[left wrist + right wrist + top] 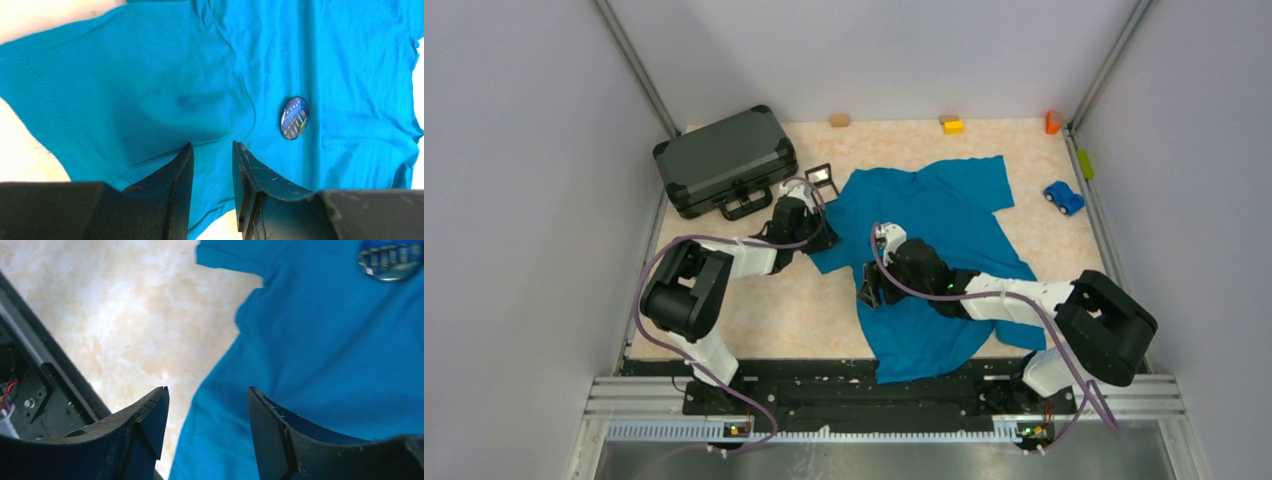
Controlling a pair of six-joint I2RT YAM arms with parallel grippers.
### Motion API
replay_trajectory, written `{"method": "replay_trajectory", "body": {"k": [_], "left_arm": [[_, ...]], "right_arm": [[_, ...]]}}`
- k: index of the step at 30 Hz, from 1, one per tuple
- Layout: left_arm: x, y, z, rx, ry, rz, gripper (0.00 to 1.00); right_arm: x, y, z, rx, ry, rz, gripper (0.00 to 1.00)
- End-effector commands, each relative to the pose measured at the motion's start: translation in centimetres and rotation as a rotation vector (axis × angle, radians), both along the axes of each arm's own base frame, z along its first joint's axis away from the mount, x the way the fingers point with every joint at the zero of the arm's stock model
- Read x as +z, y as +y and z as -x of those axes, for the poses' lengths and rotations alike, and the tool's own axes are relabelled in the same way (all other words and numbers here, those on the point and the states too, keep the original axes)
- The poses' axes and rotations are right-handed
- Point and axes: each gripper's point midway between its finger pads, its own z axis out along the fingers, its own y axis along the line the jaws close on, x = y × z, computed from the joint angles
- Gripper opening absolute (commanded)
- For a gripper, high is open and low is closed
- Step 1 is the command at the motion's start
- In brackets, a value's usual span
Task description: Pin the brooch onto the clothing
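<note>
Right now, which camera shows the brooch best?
Left wrist: the brooch shows whole and sharp, lying on the teal shirt. Right wrist catches only part of it, cut off at the top edge. In the top view I cannot make it out.

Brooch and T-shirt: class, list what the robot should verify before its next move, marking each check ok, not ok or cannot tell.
1. Brooch visible, lying face up on the T-shirt: ok.
2. Brooch's pin pushed through the fabric: cannot tell.
3. Left fingers clear of the brooch, which lies off to one side: ok.
4. Left fingers gripping fabric: not ok, a gap shows between them.
5. Right fingers apart and empty, above the T-shirt's edge: ok.
6. T-shirt lying flat: not ok, it is creased and folded.
</note>
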Motion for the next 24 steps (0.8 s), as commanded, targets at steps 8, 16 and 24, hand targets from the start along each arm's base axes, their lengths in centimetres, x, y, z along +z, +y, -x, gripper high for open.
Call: {"method": "replay_trajectory", "body": {"k": [8,16,24], "left_arm": [[-2.0,3.6,-0.6,0.11,-0.001,-0.031,0.37],[-2.7,4.6,-0.2,0.124,0.02,-0.035,0.36],[-2.9,6.2,-0.1,0.153,0.028,-0.051,0.37]], "right_arm": [[-1.0,3.9,2.1,0.062,-0.079,0.064,0.54],[-4.0,3.7,3.0,0.049,-0.092,0.189,0.47],[-6.2,2.8,3.8,0.026,-0.091,0.281,0.16]]}}
